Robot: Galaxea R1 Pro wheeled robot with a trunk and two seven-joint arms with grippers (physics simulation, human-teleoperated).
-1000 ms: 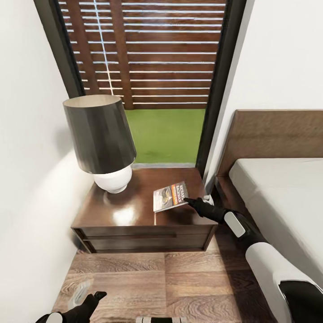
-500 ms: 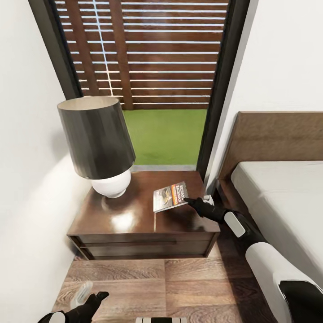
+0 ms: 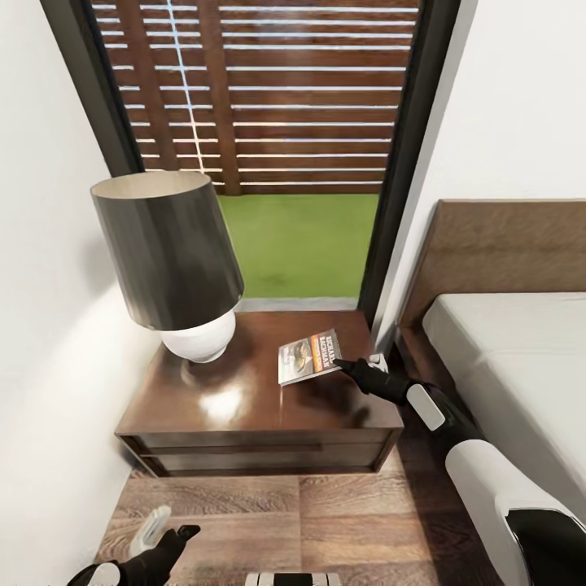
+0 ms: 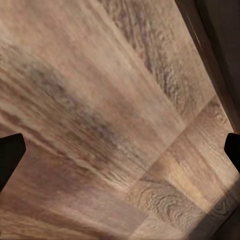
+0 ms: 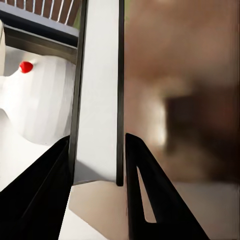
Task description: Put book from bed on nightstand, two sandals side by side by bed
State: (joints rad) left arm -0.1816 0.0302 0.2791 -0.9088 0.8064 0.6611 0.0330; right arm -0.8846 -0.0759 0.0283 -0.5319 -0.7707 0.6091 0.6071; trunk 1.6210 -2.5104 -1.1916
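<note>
The book (image 3: 309,356), dark-covered with an orange picture, hangs tilted just above the right part of the nightstand (image 3: 228,407) top. My right gripper (image 3: 346,366) is shut on its right edge. In the right wrist view the book (image 5: 97,100) stands edge-on between the two dark fingers (image 5: 45,190). The bed (image 3: 521,358), with its pale mattress and brown headboard, lies to the right. My left gripper (image 3: 171,533) hangs low over the wood floor at the lower left, open and empty, its fingertips (image 4: 10,152) wide apart. The two sandals are out of view.
A lamp (image 3: 167,252) with a dark shade and white base stands on the left half of the nightstand. A tall dark-framed window (image 3: 277,122) is behind it, and a white wall closes the left side. Wood floor (image 3: 325,521) lies in front of the nightstand.
The camera has shifted, so the lamp sits a little further left in the picture and the nightstand looks a little larger. The right gripper still holds the book at the same spot; the left gripper has barely moved.
</note>
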